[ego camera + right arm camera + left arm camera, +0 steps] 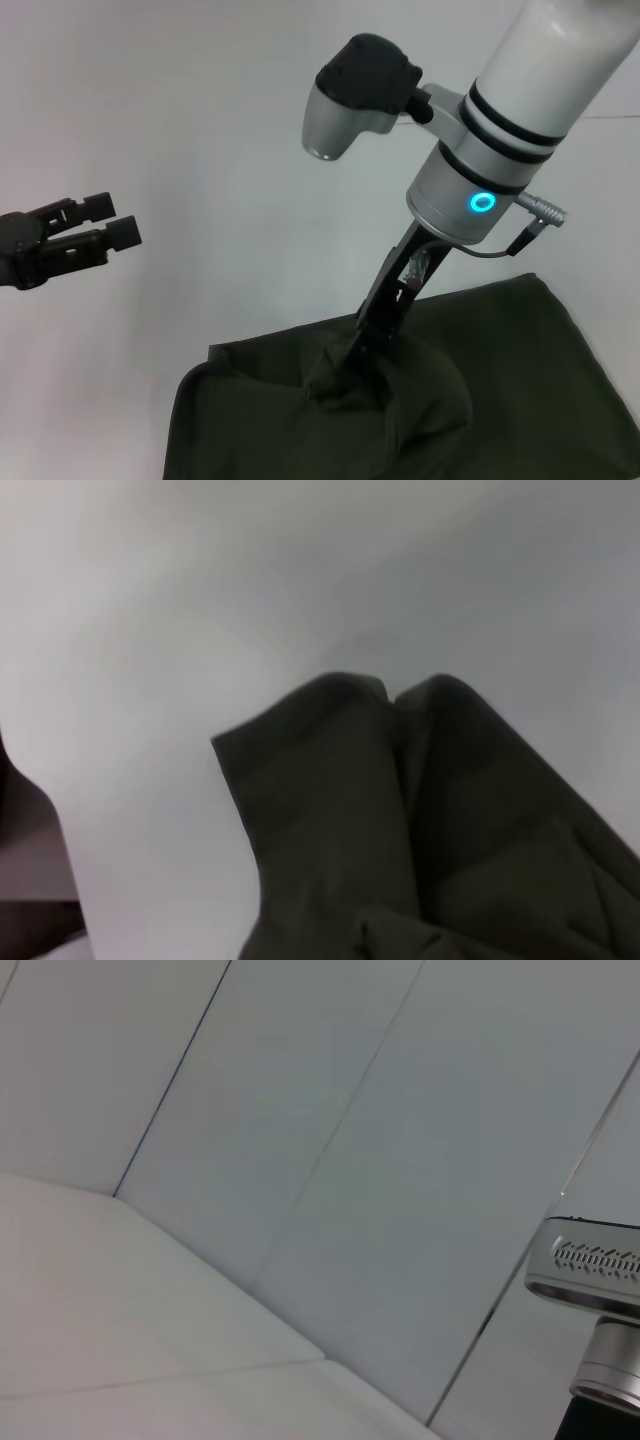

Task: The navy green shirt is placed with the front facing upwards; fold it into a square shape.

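The navy green shirt [520, 390] lies crumpled on the white table at the near right, dark olive, with no print showing. My right gripper [358, 352] reaches down into its middle and is shut on a bunch of cloth, which rises into a peak around the fingers. In the right wrist view the shirt [400, 830] hangs in folds, with one sleeve-like flap spread to the side. My left gripper [105, 228] hovers open over bare table at the far left, well apart from the shirt, holding nothing.
The white table [200, 150] stretches bare to the left and behind the shirt. The left wrist view shows only pale wall panels [350, 1160] and a silver camera on a post.
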### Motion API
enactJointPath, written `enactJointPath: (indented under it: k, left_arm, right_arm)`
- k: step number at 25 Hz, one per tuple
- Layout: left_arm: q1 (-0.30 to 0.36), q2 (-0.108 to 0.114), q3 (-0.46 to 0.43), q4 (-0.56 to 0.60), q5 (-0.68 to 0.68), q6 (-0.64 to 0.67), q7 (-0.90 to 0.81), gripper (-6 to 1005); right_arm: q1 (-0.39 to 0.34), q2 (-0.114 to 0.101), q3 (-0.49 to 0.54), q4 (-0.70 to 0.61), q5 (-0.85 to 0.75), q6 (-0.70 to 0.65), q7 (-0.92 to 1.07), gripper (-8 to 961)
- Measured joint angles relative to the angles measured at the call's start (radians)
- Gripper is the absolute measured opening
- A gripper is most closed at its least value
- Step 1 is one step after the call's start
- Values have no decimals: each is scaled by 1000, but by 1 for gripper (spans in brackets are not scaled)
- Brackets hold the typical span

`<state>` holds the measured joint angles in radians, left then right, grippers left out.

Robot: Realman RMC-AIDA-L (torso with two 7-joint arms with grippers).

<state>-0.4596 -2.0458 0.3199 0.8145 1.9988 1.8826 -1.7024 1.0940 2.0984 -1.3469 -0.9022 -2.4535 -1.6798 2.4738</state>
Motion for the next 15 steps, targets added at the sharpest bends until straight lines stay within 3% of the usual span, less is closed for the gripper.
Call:
enactJointPath:
  k: [15]
  left_arm:
    - [-2, -4, 24, 0, -1, -18, 0, 934]
  right_arm:
    - [9, 7, -99, 3, 6, 41, -44, 802]
